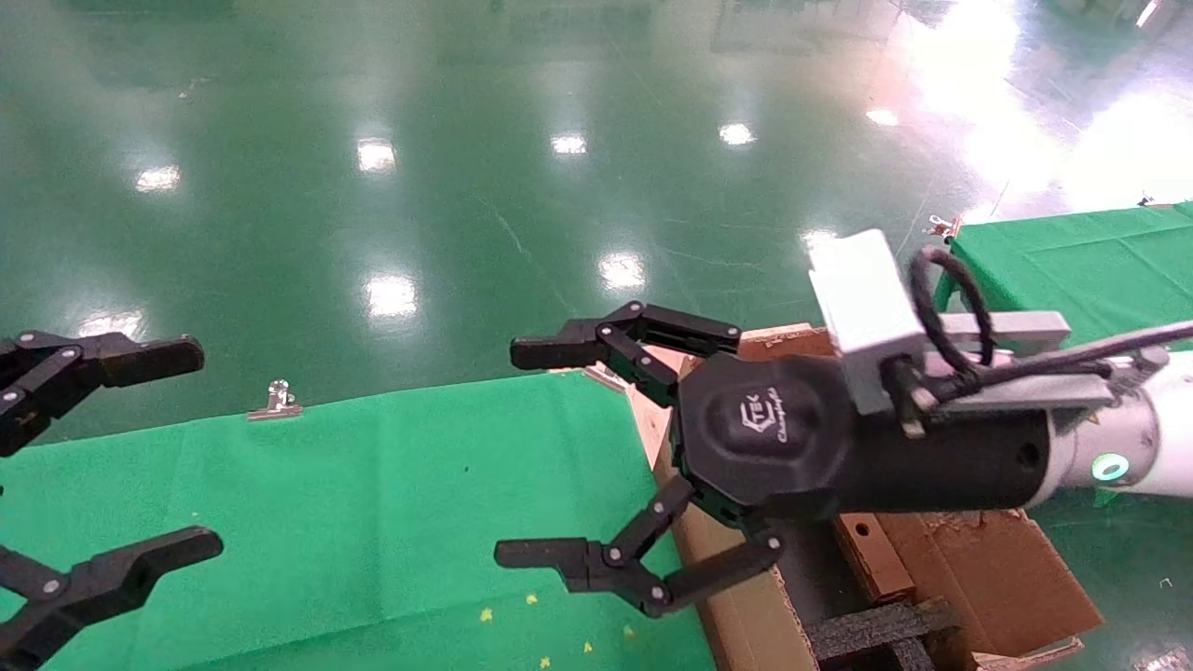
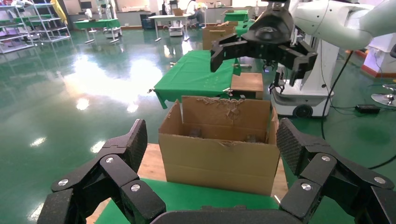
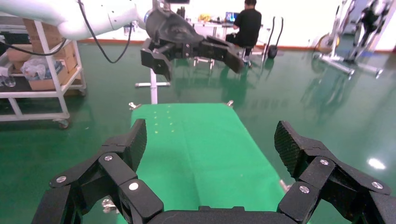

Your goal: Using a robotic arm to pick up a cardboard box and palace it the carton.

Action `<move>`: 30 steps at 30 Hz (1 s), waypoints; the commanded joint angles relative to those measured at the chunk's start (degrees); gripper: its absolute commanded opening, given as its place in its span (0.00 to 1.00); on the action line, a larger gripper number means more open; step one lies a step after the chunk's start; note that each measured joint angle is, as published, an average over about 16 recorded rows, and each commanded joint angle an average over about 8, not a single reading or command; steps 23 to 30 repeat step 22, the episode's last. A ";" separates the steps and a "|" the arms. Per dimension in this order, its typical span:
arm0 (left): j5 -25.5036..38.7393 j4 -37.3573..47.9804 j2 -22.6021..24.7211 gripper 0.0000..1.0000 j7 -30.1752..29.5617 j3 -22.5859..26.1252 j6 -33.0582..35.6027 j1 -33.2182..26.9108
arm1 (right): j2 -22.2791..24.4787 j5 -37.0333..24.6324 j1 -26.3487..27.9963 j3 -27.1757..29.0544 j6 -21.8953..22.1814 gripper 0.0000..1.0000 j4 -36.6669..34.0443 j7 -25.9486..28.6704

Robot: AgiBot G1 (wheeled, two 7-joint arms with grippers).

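The right claw (image 1: pixel 527 457) hangs wide and empty above the carton's (image 1: pixel 736 615) left wall. The left claw (image 1: pixel 121 447) is wide too, empty. The cardboard box (image 2: pixel 247 83) sits far right, so a blind reach could clip the torn flaps.

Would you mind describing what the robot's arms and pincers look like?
The right arm is glossy white with a green ring light and a looped black cable. A silver camera block sits on its black wrist housing, which bears a pale logo. The right pincer and left pincer are matte black, with jointed linkage fingers, silver rivets and textured pads.
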 commanded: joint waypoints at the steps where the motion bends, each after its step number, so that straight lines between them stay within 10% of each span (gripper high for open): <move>1: 0.00 0.00 0.00 1.00 0.00 0.00 0.00 0.00 | -0.25 0.01 -1.46 2.09 -0.47 1.00 0.44 -0.73; 30: 0.01 0.01 0.00 1.00 0.01 0.00 -0.01 0.01 | -0.20 0.00 -1.01 1.36 -0.33 1.00 0.33 -0.53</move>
